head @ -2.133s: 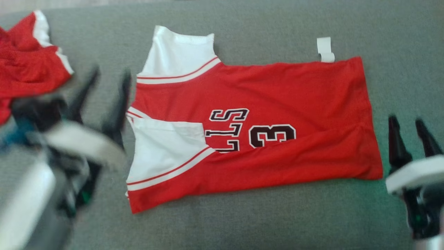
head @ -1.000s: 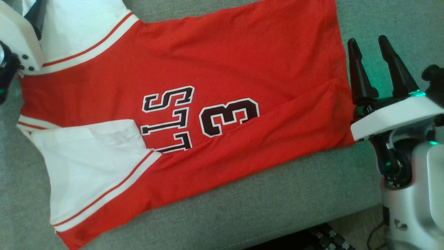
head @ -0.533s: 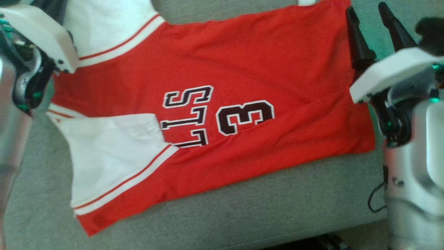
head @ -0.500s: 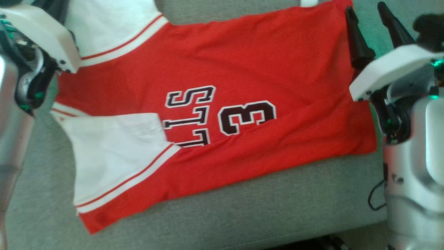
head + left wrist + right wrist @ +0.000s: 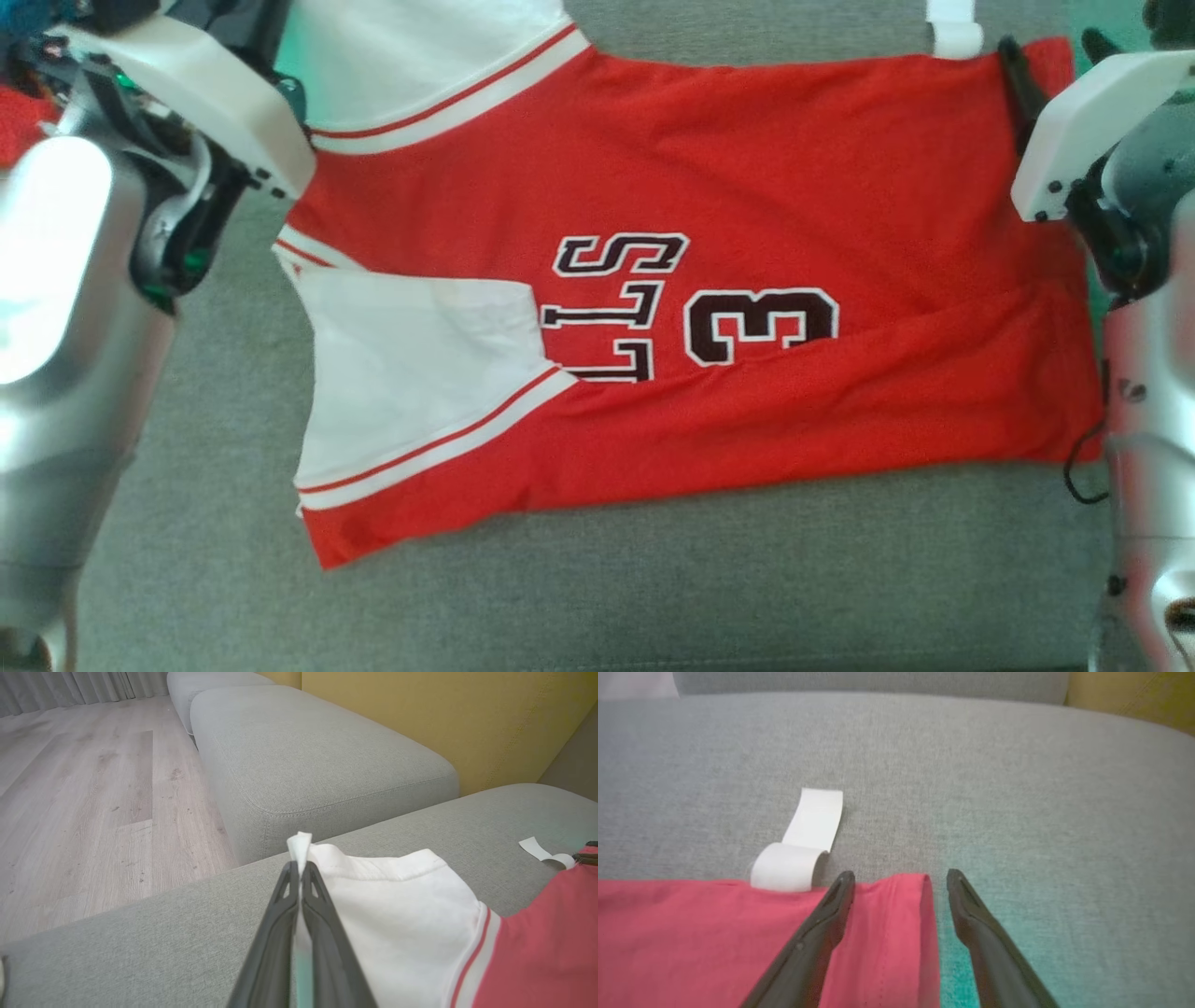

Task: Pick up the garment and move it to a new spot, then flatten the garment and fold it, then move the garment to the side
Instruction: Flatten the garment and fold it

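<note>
Head overhead, facing down; wrists low, close; garment (image 5: 747,187) shared.

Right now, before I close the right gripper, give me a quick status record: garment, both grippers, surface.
garment: red and white jersey, partly folded over, lettering up
surface: grey cushion
left gripper: shut on the garment's white corner
right gripper: open, one finger over the red hem corner, the other over the cushion
nearby: white tag at the red edge, beside the right gripper
</note>
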Tool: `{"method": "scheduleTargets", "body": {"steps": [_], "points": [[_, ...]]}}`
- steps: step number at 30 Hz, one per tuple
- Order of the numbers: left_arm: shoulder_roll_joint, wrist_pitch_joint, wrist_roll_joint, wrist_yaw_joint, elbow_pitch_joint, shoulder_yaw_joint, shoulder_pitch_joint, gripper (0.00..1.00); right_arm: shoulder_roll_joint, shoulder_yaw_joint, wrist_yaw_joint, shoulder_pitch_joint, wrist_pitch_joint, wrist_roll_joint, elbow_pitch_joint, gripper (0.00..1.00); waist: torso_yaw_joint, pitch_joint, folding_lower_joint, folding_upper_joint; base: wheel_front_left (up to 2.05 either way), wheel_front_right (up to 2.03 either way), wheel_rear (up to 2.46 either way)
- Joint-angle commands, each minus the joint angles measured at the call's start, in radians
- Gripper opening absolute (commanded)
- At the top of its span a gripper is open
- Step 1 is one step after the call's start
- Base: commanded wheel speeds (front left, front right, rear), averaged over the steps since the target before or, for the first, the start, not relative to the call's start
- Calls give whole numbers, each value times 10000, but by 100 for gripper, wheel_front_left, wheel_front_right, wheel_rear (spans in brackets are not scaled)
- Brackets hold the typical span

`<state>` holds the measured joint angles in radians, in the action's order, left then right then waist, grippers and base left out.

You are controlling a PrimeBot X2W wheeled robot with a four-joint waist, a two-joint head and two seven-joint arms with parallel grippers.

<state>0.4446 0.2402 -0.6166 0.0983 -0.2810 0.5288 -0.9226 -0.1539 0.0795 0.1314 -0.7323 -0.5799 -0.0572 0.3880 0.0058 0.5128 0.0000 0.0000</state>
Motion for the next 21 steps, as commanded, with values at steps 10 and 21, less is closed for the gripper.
{"method": "scheduleTargets", "body": {"steps": [10,21], "points": [[153,-221,-140,18,385,-186,-214,0,-187,17,-7,-486,-234,-18,235,0,182,-45,0,0,0,0,0],[299,-785,-454,58,786,-282,516,0,-176,-492,-7,55,1244,-665,103,0,245,-981,0,0,0,0,0]]}}
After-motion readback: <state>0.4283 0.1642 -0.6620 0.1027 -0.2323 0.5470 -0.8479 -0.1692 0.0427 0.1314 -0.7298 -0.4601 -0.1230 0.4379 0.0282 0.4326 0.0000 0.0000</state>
